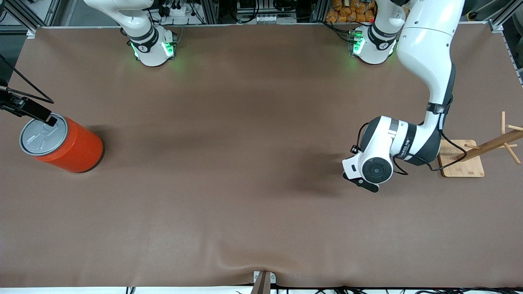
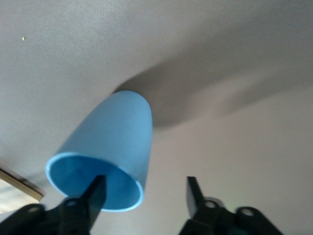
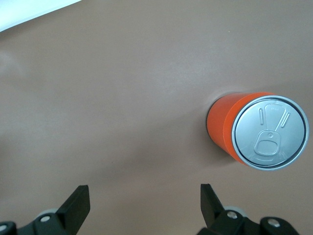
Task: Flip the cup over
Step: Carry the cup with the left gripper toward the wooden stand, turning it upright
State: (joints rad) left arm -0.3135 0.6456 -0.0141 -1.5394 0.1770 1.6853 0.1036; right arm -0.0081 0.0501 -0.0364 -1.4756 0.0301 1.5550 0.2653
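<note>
The cup (image 2: 115,142) is a light-blue tumbler with a darker blue inside. It shows only in the left wrist view, with its narrow closed end on the brown table and its open mouth turned up toward the camera. My left gripper (image 2: 145,179) is open just above it. One finger (image 2: 95,188) lies across the mouth, and the other finger (image 2: 193,188) is outside the wall, apart from it. In the front view the left arm's wrist (image 1: 376,163) hides the cup. My right gripper (image 3: 144,188) is open and empty above the table beside the orange-red can (image 3: 259,129).
The orange-red can (image 1: 65,145) with a grey lid stands at the right arm's end of the table. A wooden peg stand (image 1: 463,159) on a square base stands at the left arm's end, close to the left arm. Its base corner shows in the left wrist view (image 2: 14,191).
</note>
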